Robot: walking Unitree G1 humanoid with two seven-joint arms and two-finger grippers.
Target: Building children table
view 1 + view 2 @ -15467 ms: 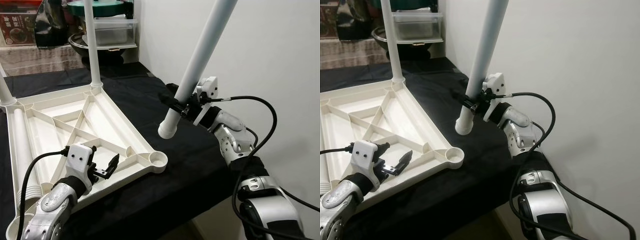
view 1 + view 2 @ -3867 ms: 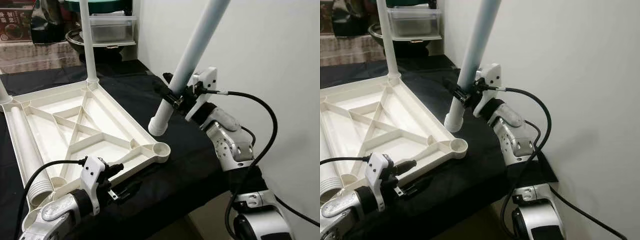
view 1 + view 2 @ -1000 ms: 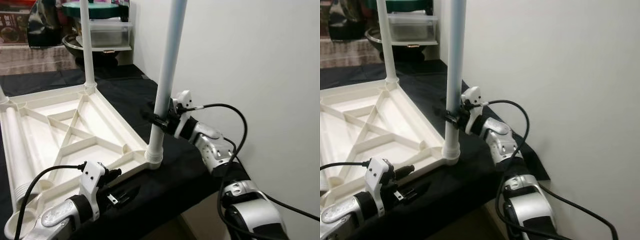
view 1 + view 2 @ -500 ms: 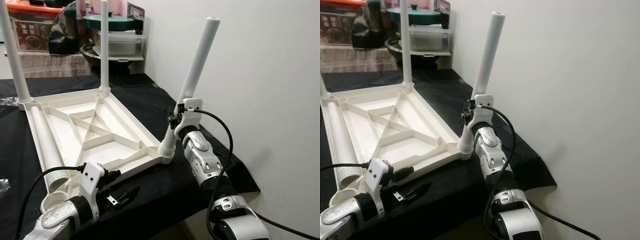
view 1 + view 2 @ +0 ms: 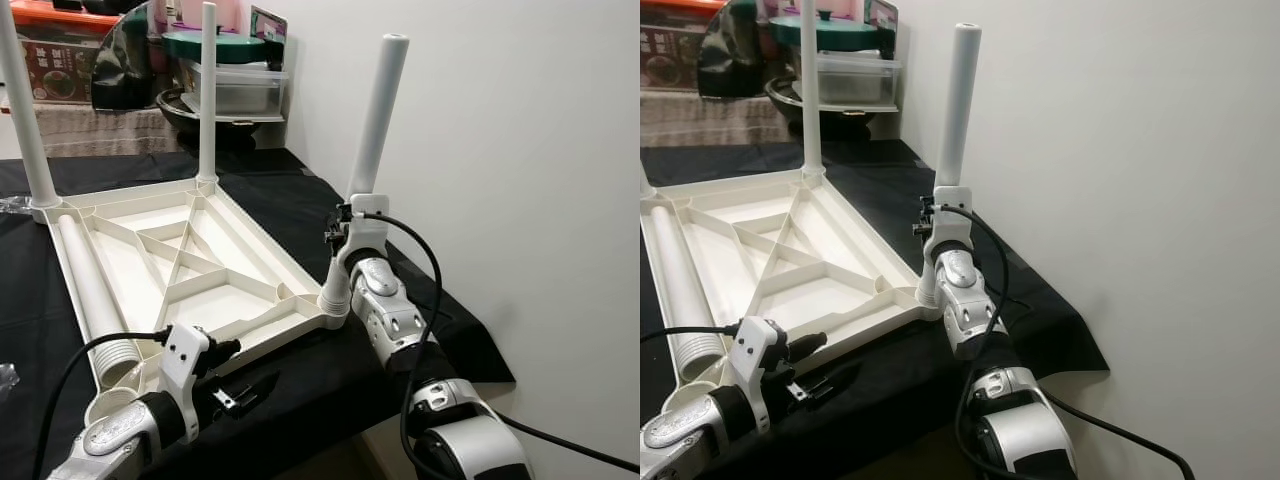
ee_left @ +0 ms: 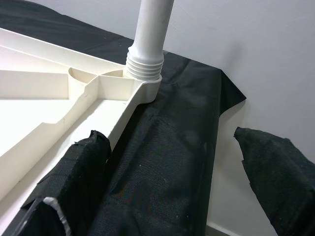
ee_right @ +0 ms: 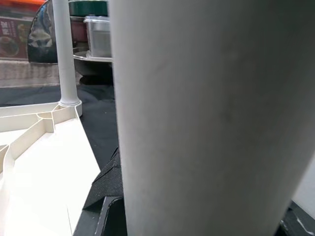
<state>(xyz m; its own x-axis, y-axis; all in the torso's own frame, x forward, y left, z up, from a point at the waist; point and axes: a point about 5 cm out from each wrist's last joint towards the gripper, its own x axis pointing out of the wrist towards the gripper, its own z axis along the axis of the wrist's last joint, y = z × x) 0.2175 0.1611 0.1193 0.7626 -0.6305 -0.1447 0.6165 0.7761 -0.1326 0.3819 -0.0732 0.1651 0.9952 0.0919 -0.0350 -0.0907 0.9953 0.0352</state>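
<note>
While the white table top lies upside down on the black cloth, the right gripper pinches the new leg low down, just above the near right corner socket. This leg's long way runs up and down, but it tips a little toward the right and far side, so its top leans off from straight. Its ribbed bottom end already sits in the socket. I think the next move has to push the leg straight up and down and press or turn it home, and the right arm is the one to do it, since it already has the leg.

Two more legs stand up at the far side, the far left leg and the far right leg. One spare leg lies flat inside the table top along its left edge.

Down at the near edge of the cloth, the left gripper hangs with its fingers spread wide and nothing between them. It points toward the socket but is well apart from it.

How deep the leg has gone into the socket is hard to tell. The right wrist view is so close to the leg that the fingers are almost lost behind it
</note>
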